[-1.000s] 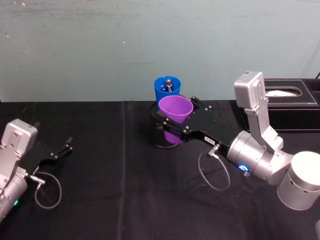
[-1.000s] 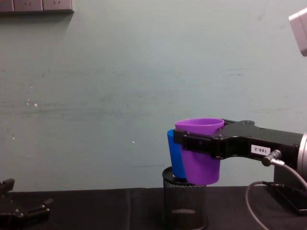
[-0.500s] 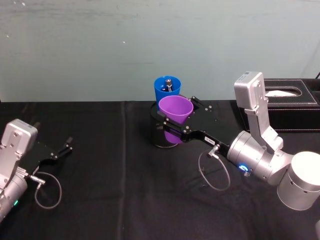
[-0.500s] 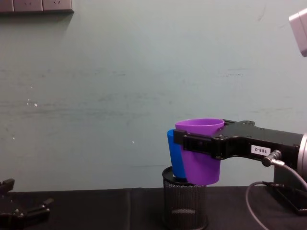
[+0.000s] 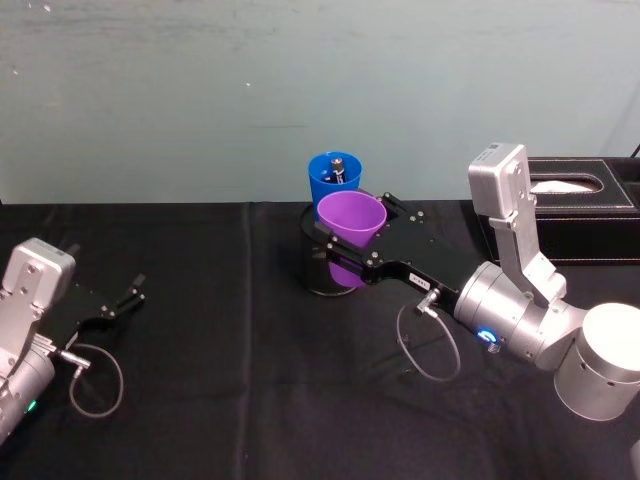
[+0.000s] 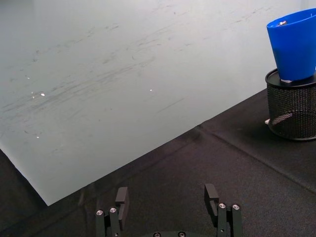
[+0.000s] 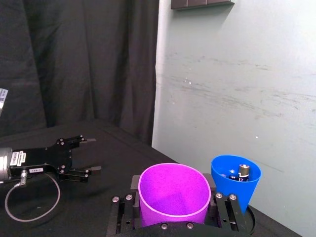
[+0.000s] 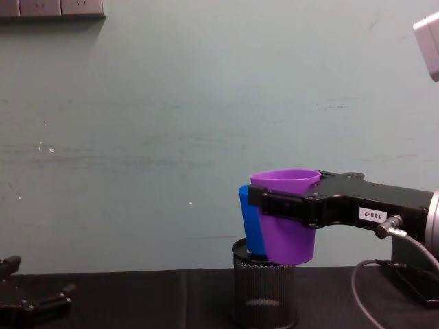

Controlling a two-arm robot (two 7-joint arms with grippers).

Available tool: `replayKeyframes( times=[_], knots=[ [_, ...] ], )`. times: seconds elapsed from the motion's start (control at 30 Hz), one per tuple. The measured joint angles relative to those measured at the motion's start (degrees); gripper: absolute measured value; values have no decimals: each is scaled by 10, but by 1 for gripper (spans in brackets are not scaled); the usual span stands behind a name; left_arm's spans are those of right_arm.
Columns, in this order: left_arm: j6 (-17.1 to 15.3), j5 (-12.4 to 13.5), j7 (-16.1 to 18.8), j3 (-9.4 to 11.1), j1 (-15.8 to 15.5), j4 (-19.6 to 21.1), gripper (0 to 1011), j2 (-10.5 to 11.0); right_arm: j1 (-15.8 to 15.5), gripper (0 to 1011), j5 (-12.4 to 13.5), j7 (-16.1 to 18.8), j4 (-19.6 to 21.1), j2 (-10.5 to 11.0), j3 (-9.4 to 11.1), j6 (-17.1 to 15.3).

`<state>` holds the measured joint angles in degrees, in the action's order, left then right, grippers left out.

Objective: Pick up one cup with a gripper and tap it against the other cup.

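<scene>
- Nothing is seen to have moved since the earlier frames: the arms and both cups are found in the same places as a second ago.
- The purple cup (image 5: 351, 222) is held upright and lifted off the black table (image 5: 250, 350), with its mouth facing up.
- It is clamped by the right gripper (image 5: 350, 238), whose long flat jaws are closed against its two sides just below the rim; a small white number label (image 8: 368, 214) is carried on the gripper body.
- In the right wrist view the purple cup (image 7: 174, 192) is seen from above between the fingers (image 7: 226, 210), and its inside is bare.
- The blue cup (image 5: 331, 182) is seated upright on top of the upside-down black wire-mesh pen holder (image 5: 318, 275), on the far side of the table near the wall.
- A small dark cylindrical item (image 7: 244, 173) is seen standing inside the blue cup (image 7: 236, 180).
- The purple cup (image 8: 288, 226) is held just beside the blue cup (image 8: 248, 226), on the robot's side of it and above the pen holder (image 8: 264, 291); whether the two are touching cannot be told.
- The left gripper (image 5: 125, 298) is parked low over the table at the robot's left, well apart from the cups.
- Its short fingers (image 6: 122, 197) are spread apart with nothing between them.
- A black tissue box (image 5: 585, 205) is set at the far right of the table.
</scene>
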<state>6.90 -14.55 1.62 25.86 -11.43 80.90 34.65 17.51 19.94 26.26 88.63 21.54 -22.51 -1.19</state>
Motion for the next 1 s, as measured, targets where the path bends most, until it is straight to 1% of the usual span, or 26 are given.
replayKeyframes(
  times=[1.0],
  knots=[
    [0, 0, 0, 0, 0, 0, 1000, 0, 0, 741, 0, 0, 0, 0, 0, 0]
  ],
)
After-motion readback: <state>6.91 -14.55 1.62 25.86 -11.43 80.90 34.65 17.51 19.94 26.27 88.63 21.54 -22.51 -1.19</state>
